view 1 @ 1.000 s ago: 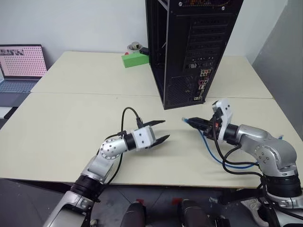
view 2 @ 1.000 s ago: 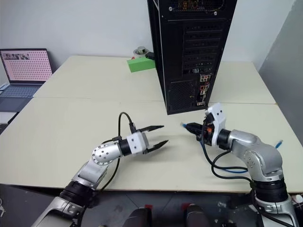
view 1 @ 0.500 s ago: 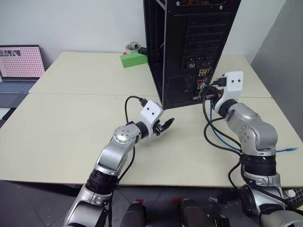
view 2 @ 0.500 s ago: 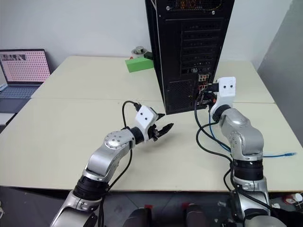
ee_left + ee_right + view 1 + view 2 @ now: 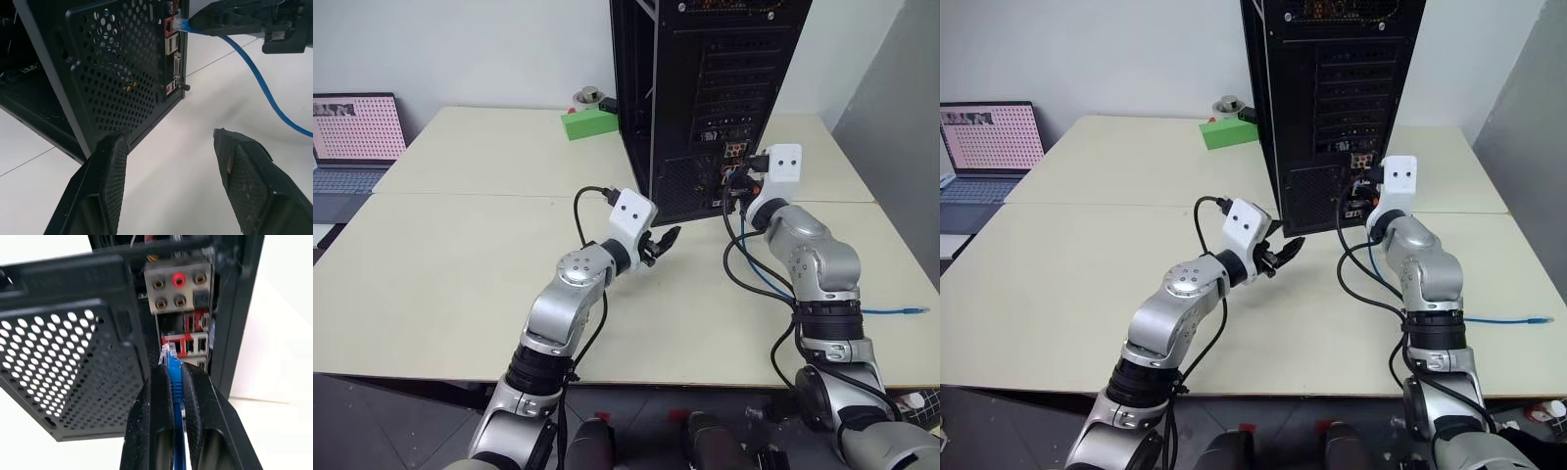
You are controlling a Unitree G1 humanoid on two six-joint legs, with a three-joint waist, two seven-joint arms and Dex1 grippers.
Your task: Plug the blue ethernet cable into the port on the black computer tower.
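Pale beige counter (image 5: 460, 255) sections are filling the scene under a plain white wall, with a seam running across between the near and far slabs. The black computer tower (image 5: 705, 98) is standing upright toward the far middle of the counter, its rear panel with slot covers, mesh grille and a strip of coloured connectors facing the robot. A green block (image 5: 590, 123) is lying just beside the tower's left side near the far edge, with a small round grey object (image 5: 591, 96) sitting behind it. A laptop (image 5: 354, 137) with a lit screen is sitting off the counter's left edge.

The right hand (image 5: 172, 377) is pointing at the tower's connector strip, its two fingers pressed narrow on the blue ethernet cable (image 5: 175, 396) just behind the clear plug (image 5: 168, 354). In the right wrist view the plug tip is sitting right at a red-trimmed port in the strip; whether it is seated inside cannot be told. The rest of the blue cable is drooping from the hand, running along the counter toward the right edge, where its other end (image 5: 909, 310) is lying.

The left hand (image 5: 664, 245) is hovering above the counter just in front of the tower's lower left corner, its fingers (image 5: 102, 191) spread apart and holding nothing. The left wrist view is showing the mesh grille and the right hand bringing the plug to the ports.
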